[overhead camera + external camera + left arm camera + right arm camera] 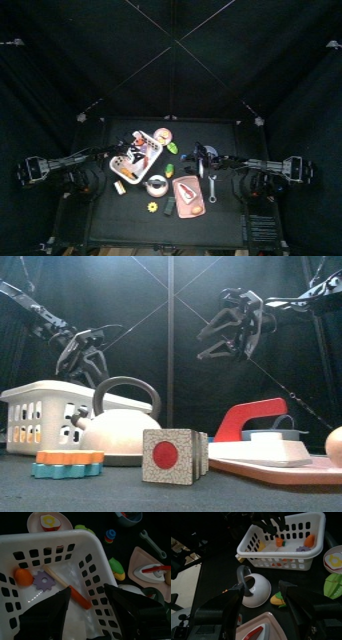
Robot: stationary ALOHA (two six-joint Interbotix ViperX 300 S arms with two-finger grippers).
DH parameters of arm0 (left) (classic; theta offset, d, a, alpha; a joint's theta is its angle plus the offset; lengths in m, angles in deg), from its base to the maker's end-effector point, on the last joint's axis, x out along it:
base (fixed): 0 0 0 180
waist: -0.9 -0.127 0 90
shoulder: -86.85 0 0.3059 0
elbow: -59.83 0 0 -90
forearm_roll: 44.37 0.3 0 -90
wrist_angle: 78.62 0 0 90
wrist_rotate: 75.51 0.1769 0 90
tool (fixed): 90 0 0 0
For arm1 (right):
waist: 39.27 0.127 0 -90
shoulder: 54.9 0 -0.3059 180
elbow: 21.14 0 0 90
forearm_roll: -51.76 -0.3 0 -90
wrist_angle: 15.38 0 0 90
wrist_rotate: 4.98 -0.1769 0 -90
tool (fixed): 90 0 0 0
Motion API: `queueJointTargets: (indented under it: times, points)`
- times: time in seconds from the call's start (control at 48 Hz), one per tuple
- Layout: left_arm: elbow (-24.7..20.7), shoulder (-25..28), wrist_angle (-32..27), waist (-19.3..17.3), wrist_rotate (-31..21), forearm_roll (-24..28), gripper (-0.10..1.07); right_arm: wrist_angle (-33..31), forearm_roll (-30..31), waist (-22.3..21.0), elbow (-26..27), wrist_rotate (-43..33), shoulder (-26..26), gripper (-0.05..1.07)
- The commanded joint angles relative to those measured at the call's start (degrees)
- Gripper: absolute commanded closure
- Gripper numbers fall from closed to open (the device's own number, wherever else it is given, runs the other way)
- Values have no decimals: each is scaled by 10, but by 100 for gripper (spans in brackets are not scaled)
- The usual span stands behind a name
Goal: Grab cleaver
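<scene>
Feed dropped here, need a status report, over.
Left gripper open over white basket; right gripper open, empty. Cleaver lies in basket, ungrasped. Purple gear beside it.

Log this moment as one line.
left pincer: open, over basket | cleaver: in basket, not gripped | right pincer: open, raised, empty

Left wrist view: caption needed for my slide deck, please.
Open left gripper hovers over the white basket holding the cleaver.
</scene>
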Motion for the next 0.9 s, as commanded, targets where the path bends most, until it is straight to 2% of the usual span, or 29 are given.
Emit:
queueJointTargets:
  times: [0.0, 0.271, 0.583, 0.708, 0.875]
  points:
    - [-10, 0, -11, 10, 4, 1, 7, 2, -2, -2, 4, 1, -11, 12]
    - [-15, -4, -118, 45, 5, 69, 7, 2, -4, -4, 4, 2, -8, 12]
    - [-56, 0, -285, 87, 6, 191, 7, 2, -8, -11, 10, 1, 8, 12]
    - [-59, 0, -307, 99, 6, 255, 7, 2, -8, -12, 18, 1, 23, 12]
    - [-60, 3, -317, 100, 8, 307, 7, 2, -9, -12, 31, 1, 45, 12]
